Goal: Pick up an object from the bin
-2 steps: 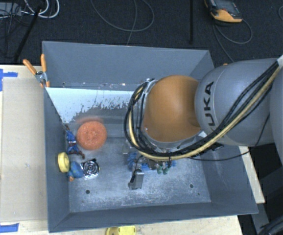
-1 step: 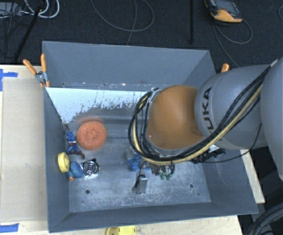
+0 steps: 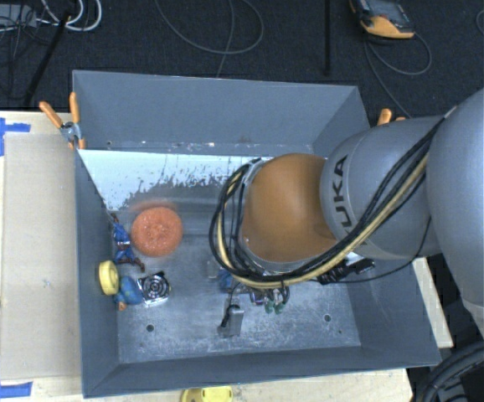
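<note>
My arm comes in from the right, and my round orange cover and looped cables hang over the middle of the grey bin. My gripper is down low by the bin's front part, over bare grey floor. I cannot tell if it is open or closed, and I see nothing in it. The toys lie apart from it on the left: a fuzzy orange ball, a small blue toy, a yellow piece, another blue bit and a shiny silver round thing.
</note>
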Controlling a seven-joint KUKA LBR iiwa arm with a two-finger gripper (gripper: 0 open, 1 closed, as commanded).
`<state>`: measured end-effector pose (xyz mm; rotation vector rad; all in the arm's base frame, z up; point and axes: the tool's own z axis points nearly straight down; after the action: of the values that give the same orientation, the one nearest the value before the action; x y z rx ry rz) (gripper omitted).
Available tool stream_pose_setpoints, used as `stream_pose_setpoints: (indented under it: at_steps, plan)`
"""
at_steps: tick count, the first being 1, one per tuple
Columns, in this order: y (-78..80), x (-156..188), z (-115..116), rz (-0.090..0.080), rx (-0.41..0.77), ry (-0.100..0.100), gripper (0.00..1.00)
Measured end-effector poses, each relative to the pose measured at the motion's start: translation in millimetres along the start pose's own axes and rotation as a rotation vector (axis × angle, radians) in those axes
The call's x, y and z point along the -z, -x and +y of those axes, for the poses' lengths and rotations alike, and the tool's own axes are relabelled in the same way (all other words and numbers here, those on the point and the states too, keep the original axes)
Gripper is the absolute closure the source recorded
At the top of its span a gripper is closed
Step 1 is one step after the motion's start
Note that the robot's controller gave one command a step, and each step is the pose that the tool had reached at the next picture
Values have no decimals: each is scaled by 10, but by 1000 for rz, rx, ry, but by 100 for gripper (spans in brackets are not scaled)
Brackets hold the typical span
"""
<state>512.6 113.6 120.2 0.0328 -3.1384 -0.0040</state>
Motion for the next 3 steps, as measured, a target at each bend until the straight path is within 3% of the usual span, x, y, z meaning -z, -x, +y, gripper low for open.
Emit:
stream_pose_setpoints:
  at_steps: [1,2,3]
  plan:
    - [-77,-177,-639,-2,-11,-2,0]
    - [257,-174,-789,-2,-4,-7,0]
    - [444,-305,-950,-6,73,2,0]
